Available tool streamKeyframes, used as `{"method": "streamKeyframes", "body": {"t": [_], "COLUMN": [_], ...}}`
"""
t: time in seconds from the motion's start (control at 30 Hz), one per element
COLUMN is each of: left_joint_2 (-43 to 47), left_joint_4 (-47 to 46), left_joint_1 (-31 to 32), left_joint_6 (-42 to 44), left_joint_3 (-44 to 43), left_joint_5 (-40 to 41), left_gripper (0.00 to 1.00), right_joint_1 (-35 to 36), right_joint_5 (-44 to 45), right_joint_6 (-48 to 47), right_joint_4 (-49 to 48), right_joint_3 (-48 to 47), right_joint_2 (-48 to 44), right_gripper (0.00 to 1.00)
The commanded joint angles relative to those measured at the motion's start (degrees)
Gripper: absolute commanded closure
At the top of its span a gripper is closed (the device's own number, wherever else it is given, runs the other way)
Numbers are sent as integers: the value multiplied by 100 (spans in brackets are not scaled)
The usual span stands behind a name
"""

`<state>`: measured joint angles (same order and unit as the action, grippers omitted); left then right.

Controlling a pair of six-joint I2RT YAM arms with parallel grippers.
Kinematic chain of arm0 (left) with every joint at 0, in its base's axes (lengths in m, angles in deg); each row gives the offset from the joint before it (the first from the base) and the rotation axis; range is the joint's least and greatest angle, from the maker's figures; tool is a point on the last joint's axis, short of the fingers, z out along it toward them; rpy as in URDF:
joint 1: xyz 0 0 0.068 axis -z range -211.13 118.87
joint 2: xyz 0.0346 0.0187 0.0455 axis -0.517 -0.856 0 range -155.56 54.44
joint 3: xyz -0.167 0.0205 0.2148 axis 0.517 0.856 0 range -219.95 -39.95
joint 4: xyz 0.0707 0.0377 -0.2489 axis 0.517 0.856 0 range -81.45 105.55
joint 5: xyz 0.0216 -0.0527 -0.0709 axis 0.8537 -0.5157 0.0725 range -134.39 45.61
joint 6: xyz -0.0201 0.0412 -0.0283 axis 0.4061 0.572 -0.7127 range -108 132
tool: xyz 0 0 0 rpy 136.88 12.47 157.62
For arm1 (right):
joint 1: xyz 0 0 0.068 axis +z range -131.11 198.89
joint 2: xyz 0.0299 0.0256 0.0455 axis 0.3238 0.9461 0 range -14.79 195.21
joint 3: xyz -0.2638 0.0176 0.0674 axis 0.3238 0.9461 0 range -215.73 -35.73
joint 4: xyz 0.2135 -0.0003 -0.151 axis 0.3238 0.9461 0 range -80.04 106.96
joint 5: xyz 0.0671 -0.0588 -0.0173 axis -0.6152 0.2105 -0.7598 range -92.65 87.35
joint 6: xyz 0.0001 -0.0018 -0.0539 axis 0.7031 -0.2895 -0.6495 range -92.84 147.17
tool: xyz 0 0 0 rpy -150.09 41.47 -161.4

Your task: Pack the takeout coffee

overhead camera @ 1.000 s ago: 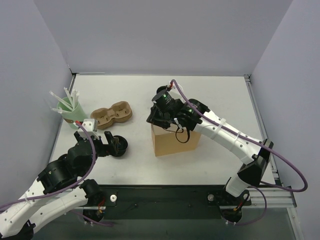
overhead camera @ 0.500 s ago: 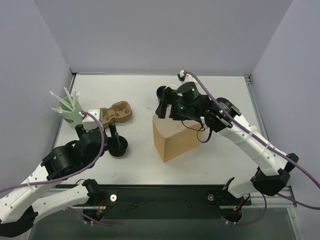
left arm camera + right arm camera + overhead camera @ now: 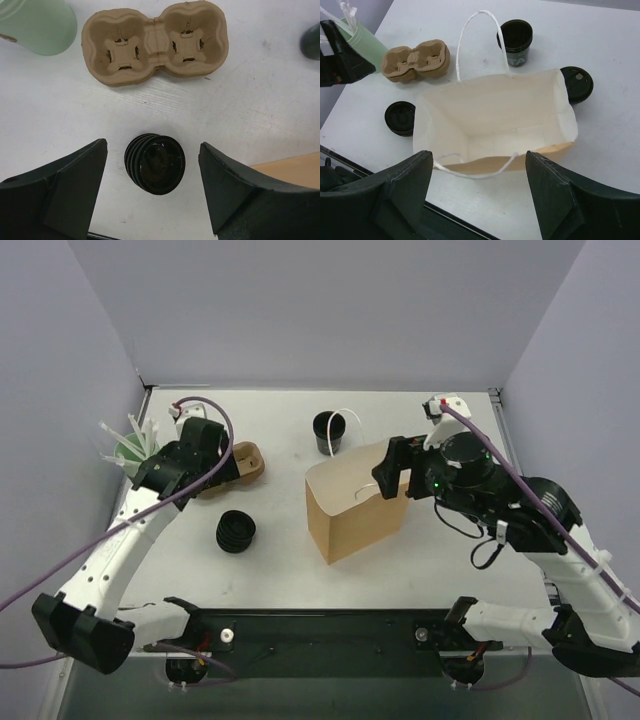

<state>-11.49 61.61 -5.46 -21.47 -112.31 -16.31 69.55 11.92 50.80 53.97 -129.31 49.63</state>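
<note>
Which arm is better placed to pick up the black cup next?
Right, probably: the right fingers hang open above the paper bag, with the black cup just behind. The left fingers are farther, over the ribbed stack.

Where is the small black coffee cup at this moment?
In the top view, the coffee cup stands on the table just behind the paper bag, right of the cardboard tray.

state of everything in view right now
bag: upright, open, empty
cup: upright, lid off
lid: flat beside bag
carrier: both wells empty
green cup: upright, holds straws
stack: upright, not held
left gripper: jaws open, empty
right gripper: jaws open, empty
</note>
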Motion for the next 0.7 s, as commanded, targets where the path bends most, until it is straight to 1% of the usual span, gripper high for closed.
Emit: {"method": "streamKeyframes", "body": {"t": [0.0,0.07,0.2,0.23,0.33,0.37,0.43,0.5,0.67], "left_joint_2": [-612,-1052,-1878,-2184,-2686,-2792,-3038,-3145,-3426], "left_joint_4": [-707,-902,-1227,-1245,-1289,-1298,-1280,-1228,-1035], "left_joint_1": [-475,-686,-1055,-1108,-1196,-1196,-1257,-1415,-1504], "left_joint_6": [605,728,798,825,1079,1236,1317,1300,1098], "left_joint_3": [-463,-586,-920,-1016,-1368,-1525,-1649,-1860,-2116], "left_joint_5": [-1039,-1172,-1295,-1331,-1322,-1131,-1006,-1189,-1462], "left_gripper": [16,18,19,20,21,20,21,21,21], "right_joint_1": [24,32,41,50,59,59,59,59,59], "right_joint_5": [20,-41,-121,-156,-506,-760,-911,-1184,-1035], "right_joint_6": [-211,-193,-307,-290,-272,-298,-202,-53,518], "right_joint_4": [222,231,283,301,196,161,117,38,169], "right_joint_3": [462,847,1306,1386,1728,1764,1808,1651,1281], "right_joint_2": [-614,-895,-1221,-1300,-1704,-1879,-2056,-2206,-2504], "right_gripper": [25,25,25,25,25,25,25,25,25]}}
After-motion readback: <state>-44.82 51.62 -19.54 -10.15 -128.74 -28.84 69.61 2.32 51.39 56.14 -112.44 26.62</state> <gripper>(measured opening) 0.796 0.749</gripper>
